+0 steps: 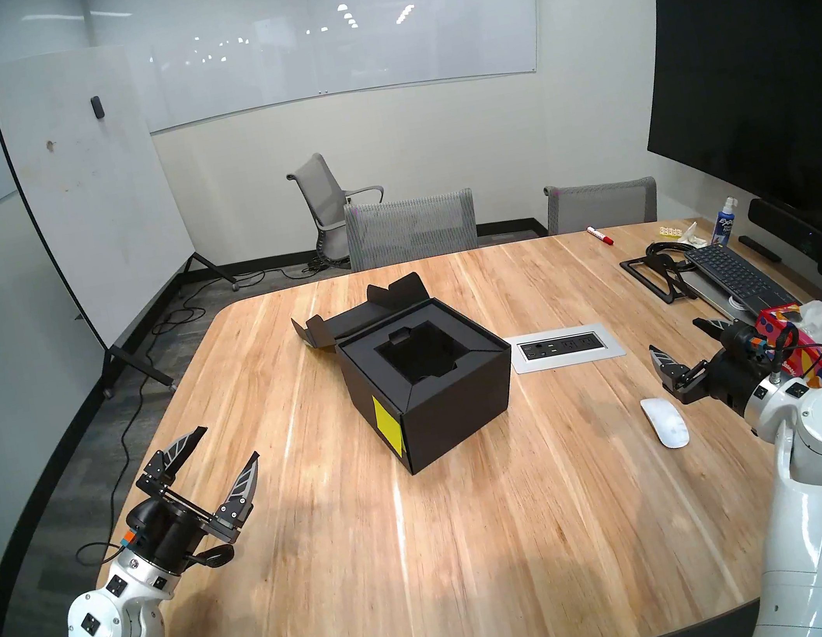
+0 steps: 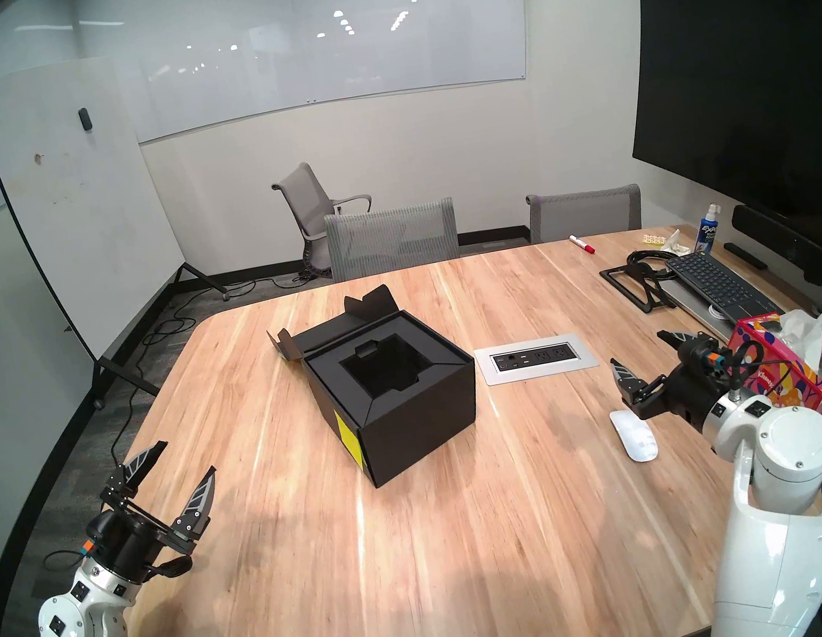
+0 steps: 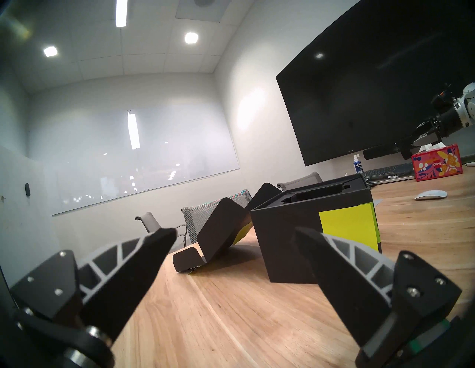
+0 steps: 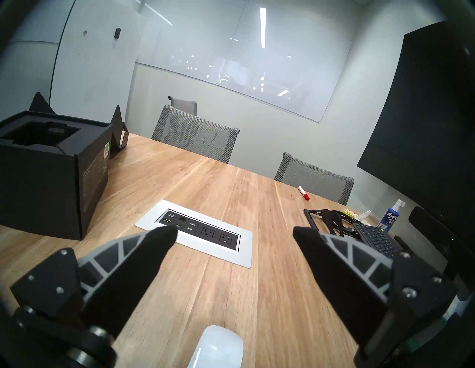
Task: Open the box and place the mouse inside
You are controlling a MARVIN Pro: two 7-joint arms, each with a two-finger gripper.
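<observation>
The matte black box (image 1: 445, 402) stands mid-table with its flap lid (image 1: 369, 311) folded back and the recessed well (image 1: 418, 355) showing empty; a yellow sticky note (image 1: 388, 426) is on its left face. The white mouse (image 1: 666, 422) lies flat on the table to the box's right. My right gripper (image 1: 674, 334) hovers open just beyond the mouse and holds nothing; in the right wrist view the mouse (image 4: 217, 347) sits below the fingers. My left gripper (image 1: 230, 441) is open and empty near the table's left edge, pointing at the box (image 3: 290, 246).
A silver power outlet panel (image 1: 564, 345) is set into the wooden table (image 1: 439, 551) right of the box. A red floral tissue box (image 1: 808, 349) sits behind my right wrist. A keyboard (image 1: 735, 277), spray bottle (image 1: 724, 224) and red marker (image 1: 600, 235) lie far right. Chairs (image 1: 412, 227) line the far edge.
</observation>
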